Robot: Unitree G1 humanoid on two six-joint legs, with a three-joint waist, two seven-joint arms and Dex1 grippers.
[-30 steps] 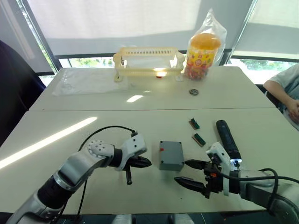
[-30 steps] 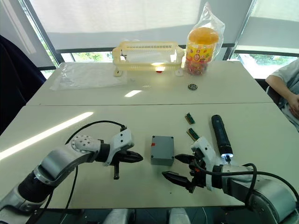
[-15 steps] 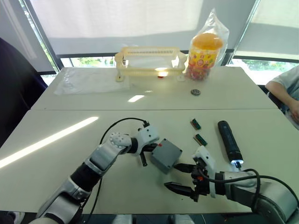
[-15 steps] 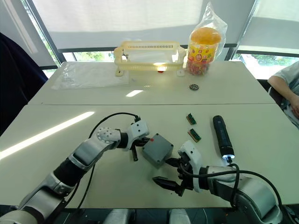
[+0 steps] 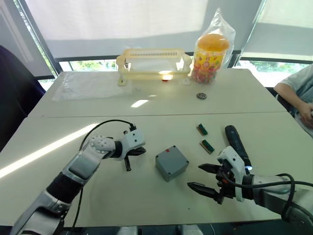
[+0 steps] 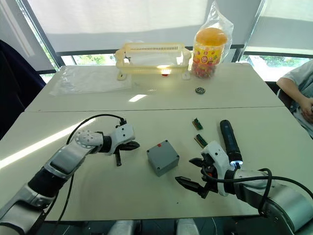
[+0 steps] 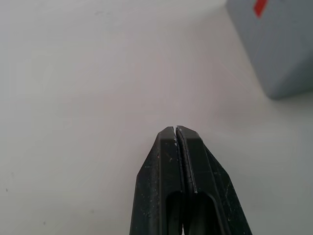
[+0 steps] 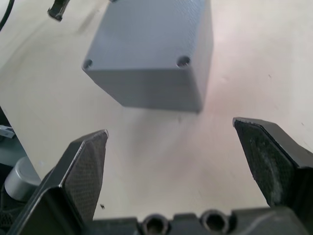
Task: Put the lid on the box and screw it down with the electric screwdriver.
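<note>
Nearest the camera, the right hand (image 5: 205,177) hovers low over the pale beige table (image 5: 146,200) with its two black fingers spread wide, holding nothing. Just beyond it, apart from both hands, sits the small grey plastic square box (image 5: 171,162), turned at an angle to the table edge, its top face closed with screw holes at the corners and a small red mark on its far side; whether the lid is already on it cannot be told. To the box's left, the left hand (image 5: 128,163) has its fingers pressed together, empty, tips pointing down close to the table. On the right, the thick black cylindrical electric screwdriver (image 5: 237,141) lies on the table just beyond the right hand. Near it lie two small green-brown connector pieces (image 5: 207,146). Farther off, a second table (image 5: 98,103) butts against the first, carrying a clear plastic sheet (image 5: 88,84), a cream slotted plastic rack (image 5: 152,62), a small dark round disc (image 5: 201,96) and an orange-lidded jar in a clear bag (image 5: 211,50). Behind stand windows with white blinds (image 5: 117,19). A person's arm (image 5: 298,98) shows at the right edge.
</note>
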